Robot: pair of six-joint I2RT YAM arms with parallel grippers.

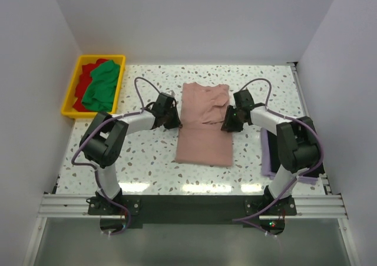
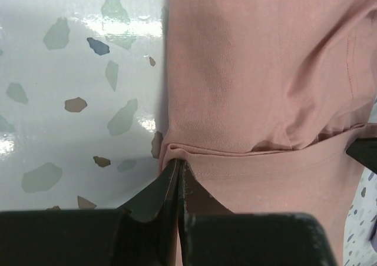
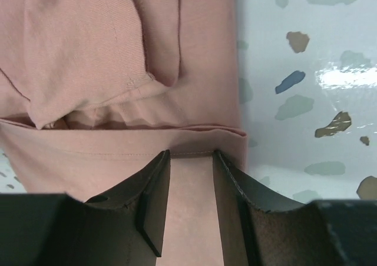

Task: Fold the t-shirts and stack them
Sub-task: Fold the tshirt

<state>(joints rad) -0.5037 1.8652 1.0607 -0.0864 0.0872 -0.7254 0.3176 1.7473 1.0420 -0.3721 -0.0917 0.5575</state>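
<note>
At the centre of the speckled table point(image 1: 147, 160) lies the dusty-pink t-shirt point(image 1: 203, 139), a folded rectangle somewhat longer than wide, running away from the arms, its far half rumpled with a sleeve turned over on top. No chest print shows on the side facing up.

The left gripper point(image 2: 177, 165) is at the shirt's left edge, about halfway along. Its wrist view shows the two dark fingers pressed together, pinching the folded edge where a cross-fold meets the side. How many layers are caught between them cannot be made out.

The right gripper point(image 3: 191, 157) sits at the matching spot on the right edge. Its fingers stand apart with a clear gap, and pink cloth fills that gap right at the cross-fold. Whether the tips touch the fabric or hover just above it is hard to tell. From overhead, both sets of fingertips can be seen at the shirt's edges.

A yellow bin point(image 1: 69, 98) stands off the table's far-left corner. It holds a green t-shirt point(image 1: 103, 86) bunched on top of a red t-shirt point(image 1: 87, 72), of which only patches show.

Near the right edge of the table, a lavender cloth point(image 1: 267, 157) is mostly covered by a black cloth and the right arm's elbow. Only a narrow strip shows, so its shape cannot be read.
</note>
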